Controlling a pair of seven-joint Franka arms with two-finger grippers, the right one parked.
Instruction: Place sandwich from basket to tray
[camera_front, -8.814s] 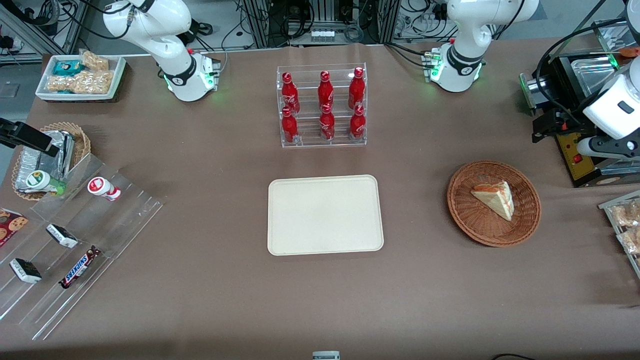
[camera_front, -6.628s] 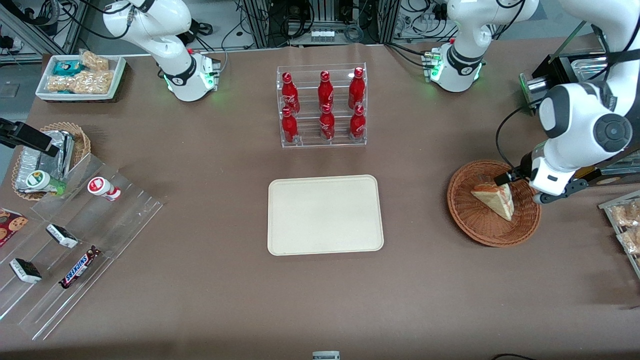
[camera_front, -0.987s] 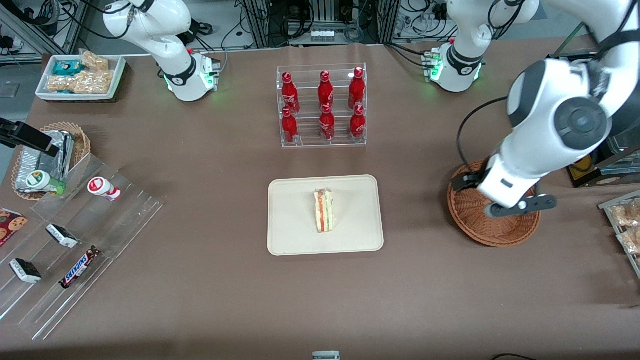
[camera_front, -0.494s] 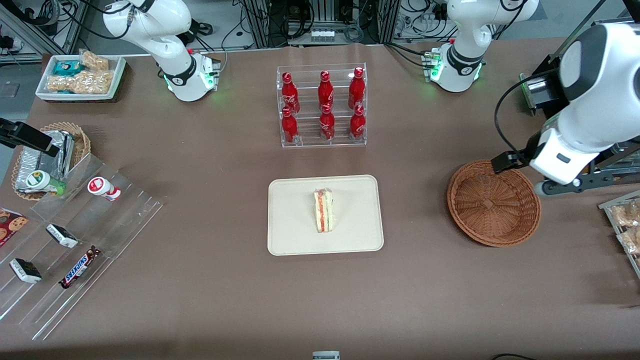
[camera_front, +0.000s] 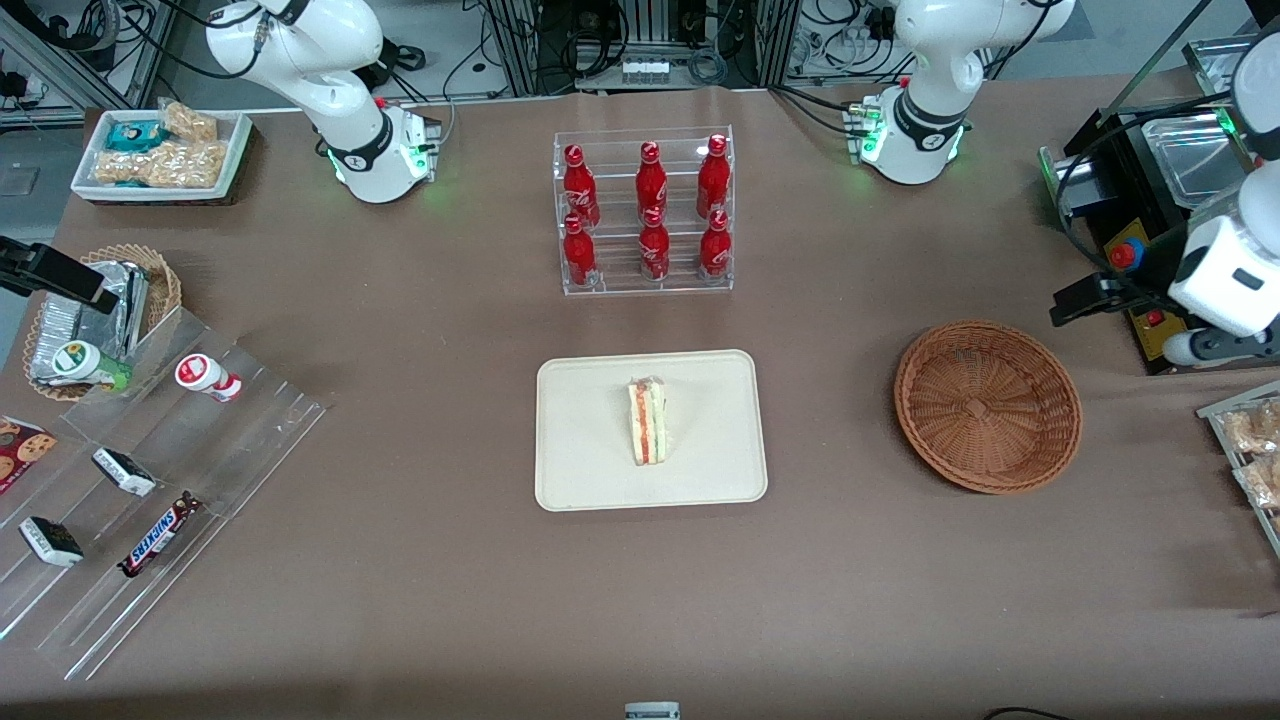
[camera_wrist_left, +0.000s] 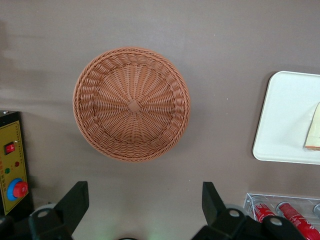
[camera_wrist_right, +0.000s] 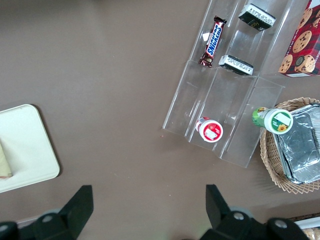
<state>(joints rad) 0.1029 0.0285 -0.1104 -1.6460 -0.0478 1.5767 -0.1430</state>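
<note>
One sandwich (camera_front: 647, 421), one tray (camera_front: 590, 470), one basket (camera_front: 987, 406), six red bottles (camera_front: 651, 180), one open claw (camera_wrist_left: 145, 212) above the bench (camera_front: 450, 590)

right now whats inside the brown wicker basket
Nothing: the basket shows only bare weave. The sandwich stands on the tray. The gripper hangs open, high above the basket.

"SNICKERS" reads on the candy bar (camera_front: 159, 541) in the clear rack (camera_front: 150, 480).

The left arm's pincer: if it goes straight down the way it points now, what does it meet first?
The pincer is open and empty, high above the table beside the basket. It would probably meet bare brown tabletop close to the basket's rim; depth is unclear, so the rim is possible.
</note>
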